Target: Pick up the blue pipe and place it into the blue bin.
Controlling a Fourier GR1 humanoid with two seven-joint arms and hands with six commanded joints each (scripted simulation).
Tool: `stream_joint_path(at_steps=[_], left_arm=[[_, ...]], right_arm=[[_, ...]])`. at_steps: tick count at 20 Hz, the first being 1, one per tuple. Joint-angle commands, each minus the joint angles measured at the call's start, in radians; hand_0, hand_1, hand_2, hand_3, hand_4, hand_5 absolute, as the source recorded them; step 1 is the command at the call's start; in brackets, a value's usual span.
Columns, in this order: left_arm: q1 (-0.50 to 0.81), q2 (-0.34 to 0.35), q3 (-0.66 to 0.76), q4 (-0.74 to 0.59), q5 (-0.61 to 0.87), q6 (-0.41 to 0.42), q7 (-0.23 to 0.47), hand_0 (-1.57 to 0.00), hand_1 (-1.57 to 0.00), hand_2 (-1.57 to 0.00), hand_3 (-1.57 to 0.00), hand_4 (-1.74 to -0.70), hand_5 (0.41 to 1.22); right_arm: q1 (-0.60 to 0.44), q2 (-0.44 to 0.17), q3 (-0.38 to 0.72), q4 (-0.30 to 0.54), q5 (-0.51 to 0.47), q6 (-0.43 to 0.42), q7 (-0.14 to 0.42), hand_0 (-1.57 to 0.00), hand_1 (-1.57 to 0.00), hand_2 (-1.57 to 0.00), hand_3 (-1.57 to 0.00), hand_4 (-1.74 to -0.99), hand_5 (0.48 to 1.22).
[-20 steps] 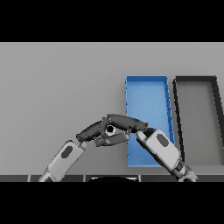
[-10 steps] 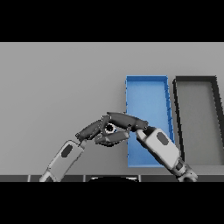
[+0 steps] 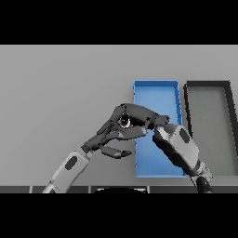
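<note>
Left robot hand at 7 o'clock, fingers relaxed, touching right robot hand, curled; contents unclear, blue pipe not discernible. Rectangular blue plastic bin at 3 o'clock, left wall adjoining. Black rectangular bin just beyond. Grey counter open at 10 o'clock.

blue pipe hidden behind right robot hand
</note>
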Motion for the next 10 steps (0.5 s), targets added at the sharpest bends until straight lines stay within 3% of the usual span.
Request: stream_joint_path(at_steps=[1, 3, 6, 10], left_arm=[[0.007, 0.0, -0.004, 0.0, 0.001, -0.003, 0.0, 0.0, 0.0, 0.0, 0.0, -0.92, 0.503], [0.005, -0.004, -0.004, -0.008, 0.004, -0.001, 0.025, 0.0, 0.0, 0.0, 0.0, -0.92, 0.503], [0.014, 0.016, 0.0, -0.027, 0.005, -0.005, -0.012, 0.0, 0.0, 0.0, 0.0, -0.91, 0.502], [0.019, 0.017, -0.005, -0.042, 0.015, -0.016, -0.006, 0.0, 0.0, 0.0, 0.0, -0.91, 0.491]], right_arm=[[-0.033, 0.003, -0.031, 0.006, -0.043, -0.029, 0.014, -1.57, -1.57, -1.57, -1.57, -1.689, 1.171], [-0.133, -0.022, -0.112, 0.04, -0.122, -0.062, -0.003, -1.57, -1.57, -1.57, -1.57, -1.707, 1.141], [-0.248, -0.083, -0.209, 0.108, -0.109, -0.093, -0.037, -1.57, -1.57, -1.57, -1.57, -1.724, 1.117], [-0.343, -0.12, -0.287, 0.281, 0.01, -0.156, -0.045, -1.57, -1.57, -1.57, -1.57, -1.734, 1.127]])
